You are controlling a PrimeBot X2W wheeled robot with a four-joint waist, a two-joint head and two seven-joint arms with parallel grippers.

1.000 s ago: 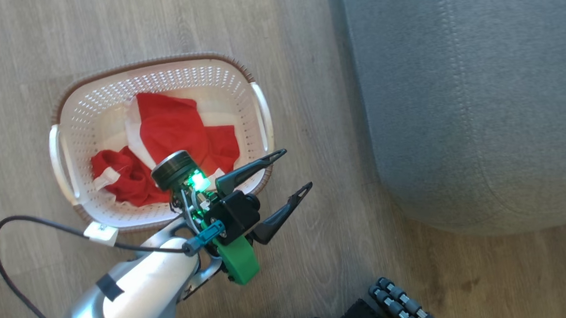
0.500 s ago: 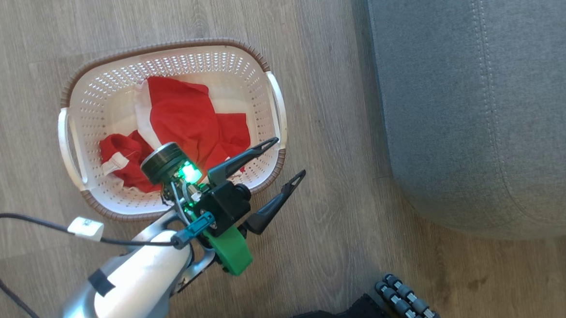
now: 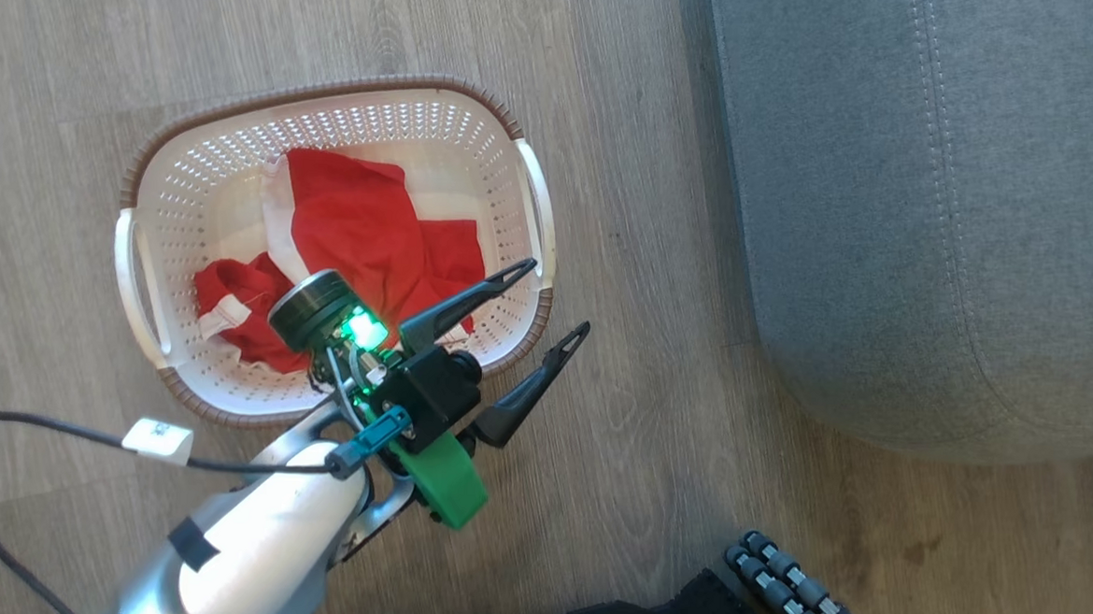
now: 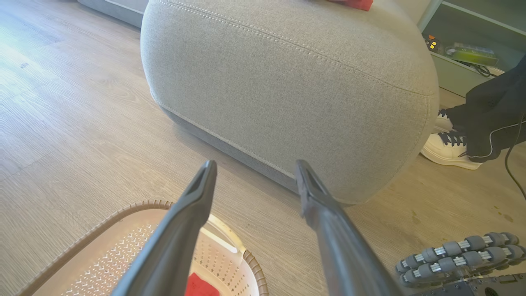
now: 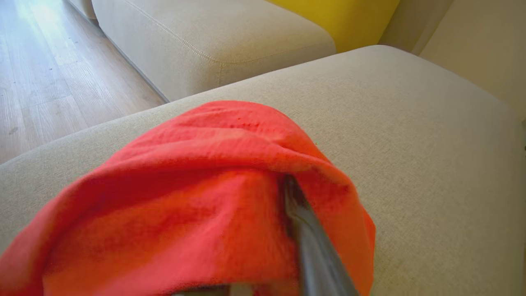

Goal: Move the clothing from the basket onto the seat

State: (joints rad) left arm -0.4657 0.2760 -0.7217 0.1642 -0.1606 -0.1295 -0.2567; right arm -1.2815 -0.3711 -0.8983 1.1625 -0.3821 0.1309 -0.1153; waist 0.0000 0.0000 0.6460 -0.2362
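clothing (image 3: 354, 231): red, white trim | basket (image 3: 177, 213): cream, brown rim | seat (image 3: 934, 224): grey, pale stitching

The basket (image 3: 178, 203) is open at the top, and its far and left parts are free above the clothing (image 3: 363, 232) lying in it. The left gripper (image 3: 557, 296) hangs over the basket's near right corner with its fingers spread, blocking that way in. Right of the basket a strip of bare floor (image 3: 643, 256) runs clear up to the seat (image 3: 934, 224), whose rounded side rises like a wall. Just in front of the basket a black cable (image 3: 54, 426) loops above the floor, and the robot's wheels (image 3: 793, 601) sit farther right.
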